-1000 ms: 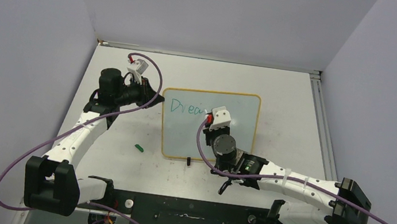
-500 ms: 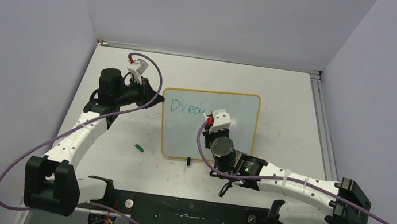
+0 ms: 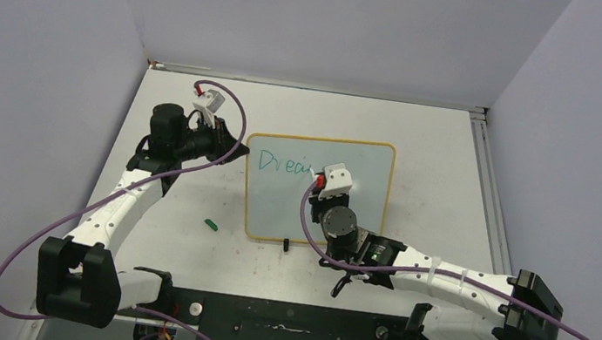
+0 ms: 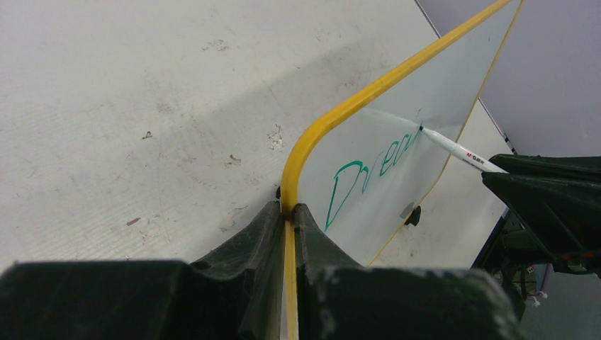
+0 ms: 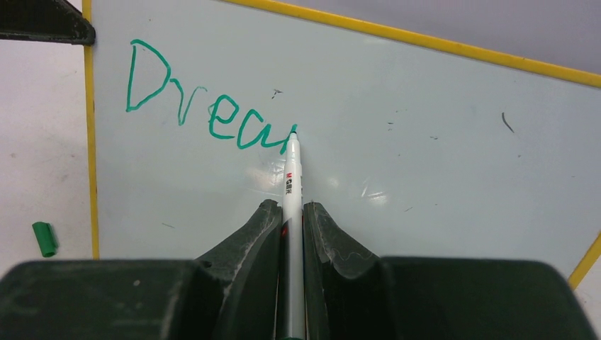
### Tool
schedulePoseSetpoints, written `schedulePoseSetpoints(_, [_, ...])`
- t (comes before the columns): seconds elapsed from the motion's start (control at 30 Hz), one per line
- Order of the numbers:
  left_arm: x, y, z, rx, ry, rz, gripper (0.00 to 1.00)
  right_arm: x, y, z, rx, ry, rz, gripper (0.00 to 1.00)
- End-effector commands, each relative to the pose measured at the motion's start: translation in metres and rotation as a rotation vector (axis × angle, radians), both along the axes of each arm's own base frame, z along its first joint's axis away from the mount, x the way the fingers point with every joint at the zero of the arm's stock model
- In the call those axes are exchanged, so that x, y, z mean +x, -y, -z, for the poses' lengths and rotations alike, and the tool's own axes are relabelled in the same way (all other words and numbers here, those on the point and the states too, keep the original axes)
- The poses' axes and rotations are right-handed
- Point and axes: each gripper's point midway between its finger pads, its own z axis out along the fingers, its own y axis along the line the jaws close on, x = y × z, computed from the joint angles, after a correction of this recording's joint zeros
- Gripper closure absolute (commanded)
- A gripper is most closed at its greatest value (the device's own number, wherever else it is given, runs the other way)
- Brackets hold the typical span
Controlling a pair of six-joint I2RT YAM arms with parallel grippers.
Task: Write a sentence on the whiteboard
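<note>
— While your right gripper [image 5: 287, 209] is clenched on the marker [image 5: 292, 170], its tip rests on the whiteboard [image 5: 439, 142] just past the last green stroke, at 12 o'clock from the fingers in the right wrist view. You have "Drea" of the sentence [image 5: 205, 106] down, plus what looks like the start of the next letter.

— And your left gripper [image 4: 285, 212] is clamped on the board's yellow frame, at its 10 o'clock corner seen from above, steadying it. The board stands mid-table [image 3: 440, 153] on its black clip feet [image 3: 285, 243], one of them showing at its 6 o'clock edge.

— So I'd call your progress early: one word, not yet finished, sitting in the 10 to 11 o'clock part of the face. Everything from 12 round to 8 o'clock is bare white, bar a few small dark specks.

— You've room to run that line on toward 3 o'clock, and space for a second line beneath if you need it. What the full sentence should say, the pictures don't tell you.

— One job beyond the writing, I'd guess: the green cap [image 3: 211, 223] lies loose on the table at about 8 o'clock from the board, apart from it. You'd likely want it back on the marker once the writing is finished.
</note>
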Motion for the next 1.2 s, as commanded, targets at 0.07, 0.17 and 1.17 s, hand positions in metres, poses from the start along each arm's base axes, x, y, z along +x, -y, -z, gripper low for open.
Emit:
schedulePoseSetpoints(0.07, [-0.001,0.008,-0.024,-0.021,0.054,0.044,0.94,0.015,0.008,-0.023,0.042,0.056,0.066,0.95])
schedulePoseSetpoints(0.17, [-0.001,0.008,-0.024,-0.021,0.054,0.043,0.94,0.015,0.012,-0.021,0.036,0.052,0.079,0.95])
schedulePoseSetpoints(1.17, [-0.002,0.008,-0.024,-0.022,0.054,0.044,0.94,0.008,0.02,-0.013,0.042,0.027,0.097,0.95])
